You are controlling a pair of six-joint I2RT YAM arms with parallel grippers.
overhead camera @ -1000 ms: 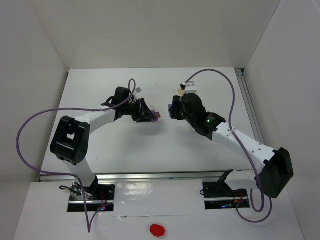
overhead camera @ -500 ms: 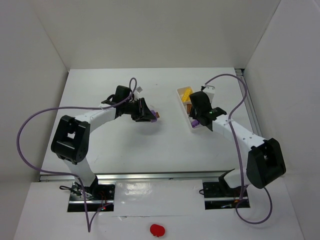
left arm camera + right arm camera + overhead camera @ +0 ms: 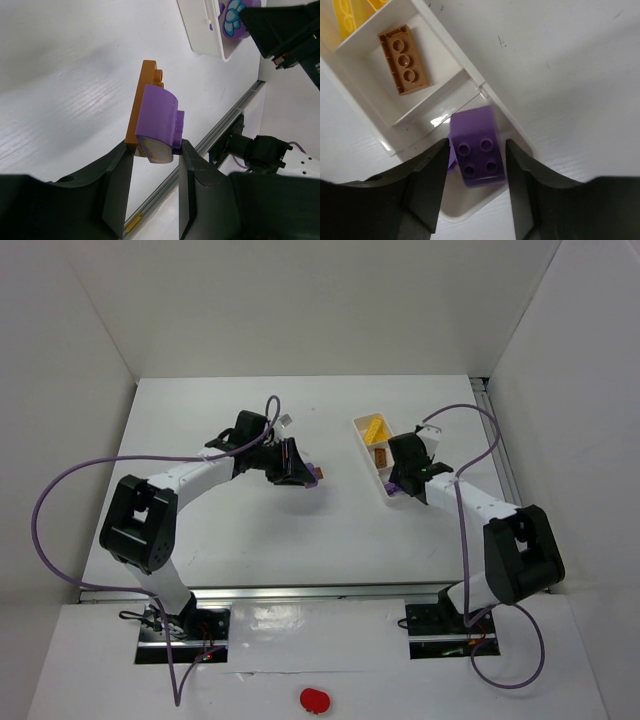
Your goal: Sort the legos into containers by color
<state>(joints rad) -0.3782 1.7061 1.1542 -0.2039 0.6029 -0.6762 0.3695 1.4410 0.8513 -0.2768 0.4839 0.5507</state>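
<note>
The left pincer (image 3: 155, 146) is closed on two bricks stuck together: a small curved purple brick (image 3: 159, 122) with an orange brick (image 3: 142, 97) pressed flat against its side. One finger bears on the orange piece and the other on the purple one. In the overhead view this pair hangs above the bare white table (image 3: 250, 530) near its middle, with the left arm reaching in from 8 o'clock and the bricks pointing toward 3 o'clock. The white tray (image 3: 442, 75) lies off at 3 o'clock from that pincer, well apart from it, with its long axis running from 11 o'clock to 5 o'clock. Its 11 o'clock end compartment holds the yellow bricks (image 3: 375, 428). The next compartment toward 5 o'clock holds a brown brick (image 3: 403, 60) lying flat, studs up. The right pincer (image 3: 477, 147) sits over the tray's 5 o'clock end and is opening around the bigger, squarer purple brick (image 3: 475, 132), studs toward the wrist camera and a finger on each side. That brick is within the outline of the end compartment, tilted slightly, and I cannot tell whether it touches the compartment floor or is just above it.
</note>
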